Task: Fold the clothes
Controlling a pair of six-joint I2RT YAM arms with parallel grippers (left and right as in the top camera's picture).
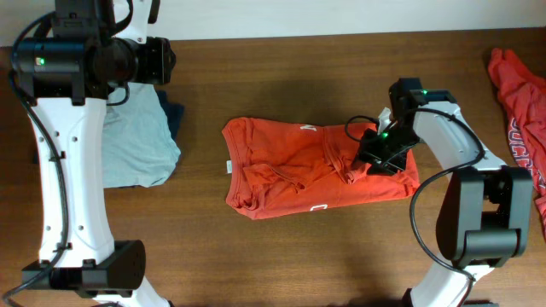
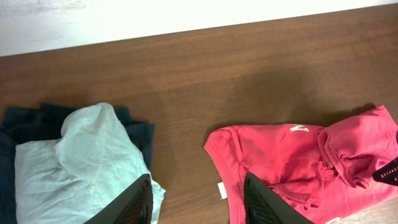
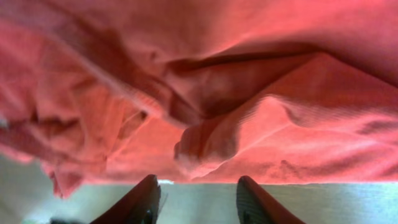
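Observation:
One orange-red T-shirt (image 1: 299,166) lies partly folded and wrinkled in the middle of the table, with white lettering at its far edge and a small white label on its left. It also shows in the left wrist view (image 2: 280,162). A second orange-red T-shirt (image 1: 522,102) lies crumpled at the far right edge. My right gripper (image 1: 377,158) is low over the first shirt's right end. In the right wrist view its fingers (image 3: 198,186) are open, with bunched red fabric (image 3: 236,93) just ahead and nothing between them. My left gripper (image 2: 198,186) is open and empty, held high at the back left.
A pale blue-grey garment (image 1: 136,145) lies on a dark navy one (image 1: 173,115) at the left, under my left arm; both show in the left wrist view (image 2: 81,168). The brown wooden table (image 1: 299,256) ends at a white wall at the back.

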